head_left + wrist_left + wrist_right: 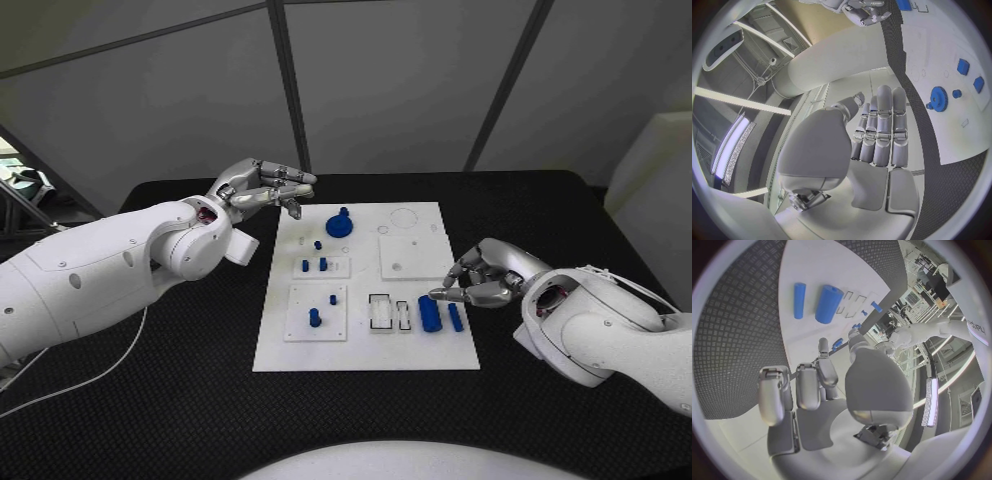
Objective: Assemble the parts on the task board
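Note:
The white task board (pixel 418 352) lies mid-table. On it sit a blue gear (pixel 339 224) (pixel 939 95), small blue pegs (pixel 313 265) in a white block, another peg (pixel 315 318), and a thick blue cylinder (pixel 430 312) (pixel 828 303) beside a thin one (pixel 456 317) (pixel 799 300). My left hand (pixel 264 188) (pixel 879 135) hovers at the board's far left corner, fingers stretched side by side, holding nothing. My right hand (pixel 483 280) (pixel 817 385) sits at the board's right edge just behind the two cylinders, fingers curled in with nothing visible between them.
A raised white square plate (pixel 411 255) with holes takes up the board's far right part. Two empty slots (pixel 389 313) lie left of the thick cylinder. Black table (pixel 173 400) surrounds the board on all sides.

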`<action>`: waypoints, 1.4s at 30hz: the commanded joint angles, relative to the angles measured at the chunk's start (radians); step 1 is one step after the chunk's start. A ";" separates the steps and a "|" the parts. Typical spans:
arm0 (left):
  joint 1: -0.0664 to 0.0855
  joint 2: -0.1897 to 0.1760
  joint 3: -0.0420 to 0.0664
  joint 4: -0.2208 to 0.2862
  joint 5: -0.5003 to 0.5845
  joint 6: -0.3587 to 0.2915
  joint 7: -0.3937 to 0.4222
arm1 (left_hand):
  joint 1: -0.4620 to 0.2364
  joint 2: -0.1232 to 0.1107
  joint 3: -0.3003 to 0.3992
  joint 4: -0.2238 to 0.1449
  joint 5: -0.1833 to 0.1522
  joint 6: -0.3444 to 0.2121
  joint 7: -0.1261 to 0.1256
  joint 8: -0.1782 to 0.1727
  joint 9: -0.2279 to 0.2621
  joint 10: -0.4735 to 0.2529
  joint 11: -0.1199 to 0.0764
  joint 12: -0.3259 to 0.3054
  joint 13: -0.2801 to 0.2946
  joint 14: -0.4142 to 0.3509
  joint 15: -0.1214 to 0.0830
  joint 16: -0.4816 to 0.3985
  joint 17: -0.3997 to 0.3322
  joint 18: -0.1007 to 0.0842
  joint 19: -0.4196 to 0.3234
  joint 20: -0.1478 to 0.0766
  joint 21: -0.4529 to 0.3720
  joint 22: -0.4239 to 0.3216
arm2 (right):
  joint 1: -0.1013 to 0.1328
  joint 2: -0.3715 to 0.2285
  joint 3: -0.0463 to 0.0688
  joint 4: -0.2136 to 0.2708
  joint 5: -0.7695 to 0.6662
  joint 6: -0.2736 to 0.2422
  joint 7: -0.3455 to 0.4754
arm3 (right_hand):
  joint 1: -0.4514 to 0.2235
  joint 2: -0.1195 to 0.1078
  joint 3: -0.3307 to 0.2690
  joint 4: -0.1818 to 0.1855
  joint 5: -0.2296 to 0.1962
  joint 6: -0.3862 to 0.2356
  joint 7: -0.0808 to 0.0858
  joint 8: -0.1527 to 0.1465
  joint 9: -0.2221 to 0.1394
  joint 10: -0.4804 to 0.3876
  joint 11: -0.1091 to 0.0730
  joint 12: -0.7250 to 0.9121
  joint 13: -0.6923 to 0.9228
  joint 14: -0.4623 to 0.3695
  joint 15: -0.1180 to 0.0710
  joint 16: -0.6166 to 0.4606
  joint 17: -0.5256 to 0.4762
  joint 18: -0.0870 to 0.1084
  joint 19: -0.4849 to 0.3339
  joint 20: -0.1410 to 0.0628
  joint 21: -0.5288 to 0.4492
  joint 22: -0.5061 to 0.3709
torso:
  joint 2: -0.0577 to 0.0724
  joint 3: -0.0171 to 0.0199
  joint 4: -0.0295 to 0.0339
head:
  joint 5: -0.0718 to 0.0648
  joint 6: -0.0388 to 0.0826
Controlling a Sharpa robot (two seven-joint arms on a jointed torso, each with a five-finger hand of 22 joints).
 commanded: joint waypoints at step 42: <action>-0.002 -0.008 0.001 0.005 0.014 0.009 0.011 | 0.002 0.006 -0.008 -0.001 -0.001 0.001 0.002 -0.006 0.001 -0.004 -0.003 -0.002 0.002 0.005 0.003 -0.007 -0.001 -0.012 0.006 0.002 -0.005 -0.002 | -0.075 0.126 -0.001 -0.093 -0.160 0.113 -0.132 | 0.073 0.042 -0.033 0.049 0.021 0.038 -0.015 0.007 0.098 0.008 -0.013 0.025 0.038 0.051 -0.014 0.027 0.048 -0.015 0.102 -0.003 0.015 0.263 | -0.001 -0.0012 0.0023 | 0.006 -0.013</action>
